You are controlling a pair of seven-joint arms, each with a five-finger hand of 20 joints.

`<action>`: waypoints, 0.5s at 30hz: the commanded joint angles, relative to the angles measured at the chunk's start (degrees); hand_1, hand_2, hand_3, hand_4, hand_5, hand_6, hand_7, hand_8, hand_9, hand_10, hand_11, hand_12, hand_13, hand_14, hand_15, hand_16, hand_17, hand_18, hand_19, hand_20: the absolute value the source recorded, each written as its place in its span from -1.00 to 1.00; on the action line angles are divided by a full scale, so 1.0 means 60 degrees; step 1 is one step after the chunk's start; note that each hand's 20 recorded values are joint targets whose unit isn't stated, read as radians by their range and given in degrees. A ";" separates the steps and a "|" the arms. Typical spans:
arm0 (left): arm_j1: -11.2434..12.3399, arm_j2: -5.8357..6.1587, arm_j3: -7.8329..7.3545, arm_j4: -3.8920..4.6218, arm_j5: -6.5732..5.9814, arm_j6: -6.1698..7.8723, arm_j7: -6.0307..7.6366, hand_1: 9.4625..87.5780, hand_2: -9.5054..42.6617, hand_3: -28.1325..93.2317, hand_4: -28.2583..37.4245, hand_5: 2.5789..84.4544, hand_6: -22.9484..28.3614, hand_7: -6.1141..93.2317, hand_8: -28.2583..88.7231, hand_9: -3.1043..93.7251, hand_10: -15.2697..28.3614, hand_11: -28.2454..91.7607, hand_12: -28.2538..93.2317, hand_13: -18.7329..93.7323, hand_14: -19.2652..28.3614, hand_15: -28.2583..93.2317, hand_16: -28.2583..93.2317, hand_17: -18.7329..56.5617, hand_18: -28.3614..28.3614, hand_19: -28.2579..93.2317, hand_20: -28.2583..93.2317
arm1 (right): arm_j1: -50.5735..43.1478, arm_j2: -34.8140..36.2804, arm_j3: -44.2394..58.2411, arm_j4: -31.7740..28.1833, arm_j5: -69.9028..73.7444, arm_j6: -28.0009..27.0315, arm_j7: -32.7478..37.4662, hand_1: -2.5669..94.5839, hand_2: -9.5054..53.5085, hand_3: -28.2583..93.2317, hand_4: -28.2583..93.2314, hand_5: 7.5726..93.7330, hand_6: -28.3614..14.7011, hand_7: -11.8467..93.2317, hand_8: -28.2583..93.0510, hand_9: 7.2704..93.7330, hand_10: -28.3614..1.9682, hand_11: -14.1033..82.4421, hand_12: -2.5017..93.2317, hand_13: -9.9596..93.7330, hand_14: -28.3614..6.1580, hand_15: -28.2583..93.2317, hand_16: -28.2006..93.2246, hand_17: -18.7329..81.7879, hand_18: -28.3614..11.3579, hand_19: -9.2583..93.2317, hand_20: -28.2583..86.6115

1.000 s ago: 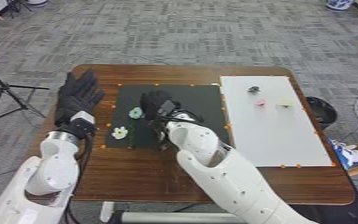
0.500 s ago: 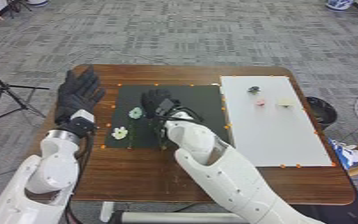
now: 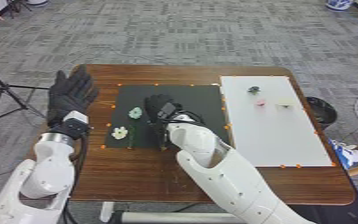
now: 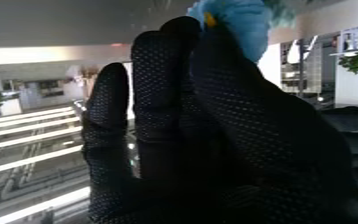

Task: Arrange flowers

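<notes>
Black right hand (image 3: pixel 160 104), fingers at a blue flower (image 4: pixel 246 26), looks ready to grip; left hand (image 3: pixel 68 100), fingers straight, shifts outward.

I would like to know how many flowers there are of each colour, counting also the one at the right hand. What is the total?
White flower: 1
Pale teal flower: 1
Blue flower: 1
Dark flower: 1
Pink flower: 1
Pale yellow flower: 1
Total flowers in sight: 6
</notes>
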 commanded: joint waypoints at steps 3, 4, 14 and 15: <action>-0.0341 0.0034 0.0252 0.0161 0.0092 -0.0068 -0.0119 -0.55 0.09 0.41 -1.00 -0.19 0.20 -0.74 -0.66 -0.42 0.24 -0.32 -0.47 -0.38 0.15 -0.39 -0.64 -0.72 0.34 -0.02 -0.48 | 0.0067 0.0053 0.0029 0.0030 -0.0115 -0.0014 -0.0106 0.28 -1.00 0.66 -1.00 0.38 0.30 -0.14 -0.63 0.59 0.39 -0.52 -0.11 0.33 0.31 0.20 0.24 -0.08 -0.58 0.58 0.21; -0.0335 0.0026 0.0226 0.0150 0.0093 -0.0082 -0.0131 -0.55 0.09 0.41 -1.00 -0.19 0.20 -0.74 -0.66 -0.42 0.24 -0.32 -0.47 -0.38 0.15 -0.39 -0.64 -0.72 0.34 -0.02 -0.48 | 0.0065 0.0075 0.0028 -0.0013 -0.0113 -0.0047 -0.0118 0.27 -1.00 0.66 -1.00 0.37 0.30 -0.14 -0.64 0.58 0.38 -0.53 -0.13 0.33 0.31 0.20 0.24 -0.08 -0.58 0.58 0.21; -0.0105 -0.0048 0.0036 0.0007 -0.0064 -0.0017 -0.0258 -0.56 0.07 0.42 -1.00 -0.18 0.21 -0.73 -0.66 -0.42 0.24 -0.32 -0.47 -0.38 0.18 -0.38 -0.63 -0.73 0.36 -0.02 -0.48 | -0.0039 0.0224 0.0024 -0.0343 -0.0108 -0.0511 -0.0030 0.20 -1.00 0.68 -1.00 0.35 0.31 -0.18 -0.63 0.35 0.17 -0.32 -0.50 0.26 0.26 0.22 0.19 -0.12 -0.59 0.58 0.18; -0.0064 -0.0048 0.0022 -0.0040 -0.0068 -0.0001 -0.0246 -0.56 0.07 0.42 -1.00 -0.18 0.21 -0.73 -0.66 -0.42 0.24 -0.32 -0.47 -0.38 0.19 -0.38 -0.63 -0.73 0.37 -0.02 -0.48 | -0.0048 0.0264 -0.0001 -0.0400 -0.0030 -0.0501 0.0027 0.17 -1.00 0.70 -1.00 0.36 0.30 -0.18 -0.62 0.34 0.15 -0.31 -0.54 0.26 0.24 0.22 0.18 -0.12 -0.59 0.58 0.18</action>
